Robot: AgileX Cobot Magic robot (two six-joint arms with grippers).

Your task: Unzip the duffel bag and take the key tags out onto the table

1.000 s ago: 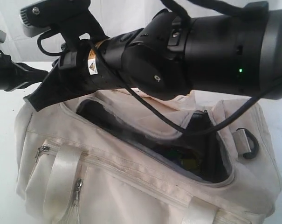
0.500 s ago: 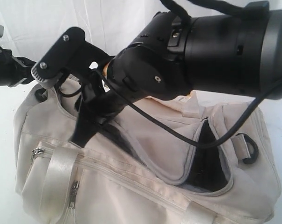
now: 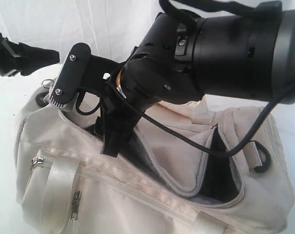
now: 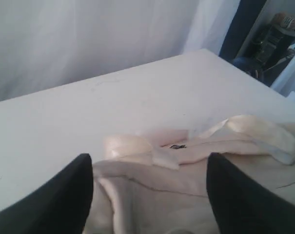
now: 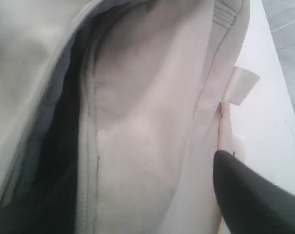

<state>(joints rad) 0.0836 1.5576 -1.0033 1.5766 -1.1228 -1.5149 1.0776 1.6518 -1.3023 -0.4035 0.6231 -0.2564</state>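
Duffel bag: the cream duffel bag (image 3: 137, 195) lies on the white counter (image 4: 137, 97) and fills most of the exterior view.
Zip: already undone. The top gapes, with a dark opening (image 3: 220, 170) showing near the D-ring (image 3: 262, 156).
Flap: a loose panel of cream fabric (image 3: 181, 146) sags across the middle of the mouth and covers much of the inside.
Key tags: not seen in any view. They are probably down in the dark lining, though the flap and the arm hide too much to be sure.
Right pincer: the right pincer (image 3: 84, 124) is partly open and has hold of nothing. One finger points down into the mouth of the bag and the other is raised above the rim.
Left pincer: the left pincer (image 4: 148, 161) is also partly apart and empty, hovering over the bag's end near a webbing handle (image 4: 254, 129).
Step in hand: the unzipping looks done, so pulling the flap open comes next.
Next move calls for: the right pincer goes down to the flap's edge. It needs to close on the edge and lift it back to open the bag.
Helping hand: the left pincer could lift the flap or rim to keep the mouth open.
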